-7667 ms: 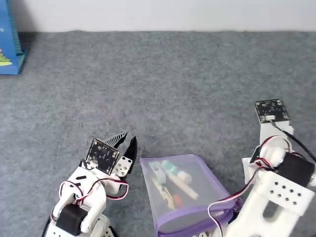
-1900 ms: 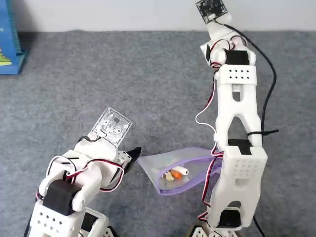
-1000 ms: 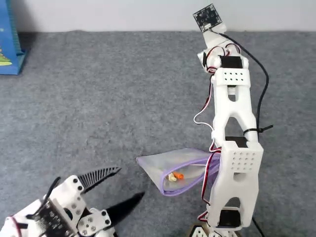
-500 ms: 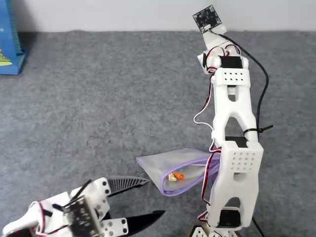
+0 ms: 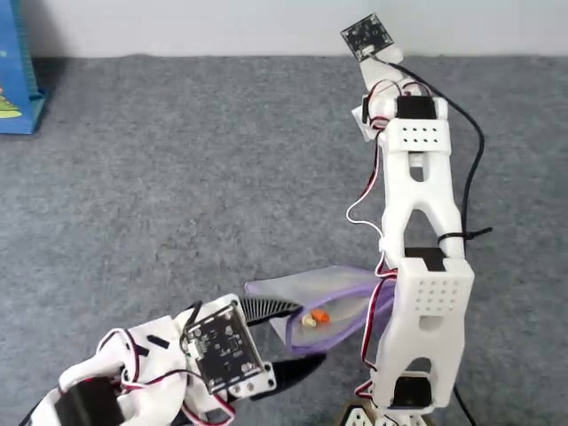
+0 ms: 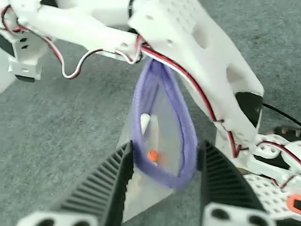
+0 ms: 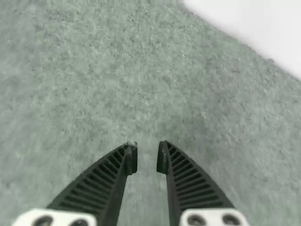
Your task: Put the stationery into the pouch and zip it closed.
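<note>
High view first: the pouch (image 5: 293,288) sits at about 5 o'clock from the middle of the grey carpet (image 5: 177,177), and its 3 o'clock end is tucked in against the lower link of the right arm (image 5: 417,195), which stretches away toward 12 o'clock. The stationery (image 5: 313,318) is inside the pouch. I can make out a white barrel and an orange tip through the mouth, so I judge the loading part done, at least for the pieces I can see. My left gripper (image 5: 311,333) comes in from 7 o'clock with its jaws spread wide and gripping nothing. On the left wrist view one finger stands on each side of the pouch's near end, close to the fabric, and I can't tell whether either one touches it. The purple zip (image 6: 186,136) gapes in a long loop and the two sides are well apart, so the closing is all left to do. I can't pick out the slider from here; the far end of the mouth runs under the right arm and its wires. Over on the right wrist view, the right gripper (image 7: 146,157) hangs above bare carpet near the pale wall (image 7: 263,28) in the top-right corner, well apart from the pouch, with a narrow gap between its tips and nothing held. As I read it, the next job is to pin one end of the pouch, find the slider and run it along. The thin fabric may bunch or slide if the hold is weak. A blue box (image 5: 13,71) sits out at 10 o'clock, far from the action.
</note>
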Robot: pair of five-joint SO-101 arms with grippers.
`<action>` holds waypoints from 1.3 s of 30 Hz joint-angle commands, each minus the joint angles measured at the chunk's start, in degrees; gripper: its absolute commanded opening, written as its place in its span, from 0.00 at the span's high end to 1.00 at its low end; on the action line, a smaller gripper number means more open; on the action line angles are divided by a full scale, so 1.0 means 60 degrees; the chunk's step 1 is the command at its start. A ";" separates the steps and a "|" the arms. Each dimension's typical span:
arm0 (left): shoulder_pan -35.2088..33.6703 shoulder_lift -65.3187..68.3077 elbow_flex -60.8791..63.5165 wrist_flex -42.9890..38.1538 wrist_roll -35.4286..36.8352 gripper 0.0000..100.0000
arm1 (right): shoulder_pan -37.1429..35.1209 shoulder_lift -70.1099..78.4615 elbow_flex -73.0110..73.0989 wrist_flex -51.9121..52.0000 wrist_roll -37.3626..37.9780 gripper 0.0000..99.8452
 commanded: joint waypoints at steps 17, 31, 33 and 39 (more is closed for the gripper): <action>-0.3018 -0.0029 0.2044 -0.2886 0.0044 0.98 | -0.0168 -0.5531 -0.0527 0.4842 -0.0088 0.91; -0.3560 -0.0029 0.2601 -0.3370 0.0044 0.98 | 0.0462 -0.8945 0.2374 0.6777 -0.0015 0.78; -0.3575 -0.0029 0.2601 -0.3370 0.0044 0.98 | 0.0462 -0.9546 0.3209 0.6777 0.0117 0.79; -0.3575 -0.0088 0.2747 -0.3385 0.0015 0.98 | 0.0242 -1.1392 0.5524 0.6762 0.0249 0.79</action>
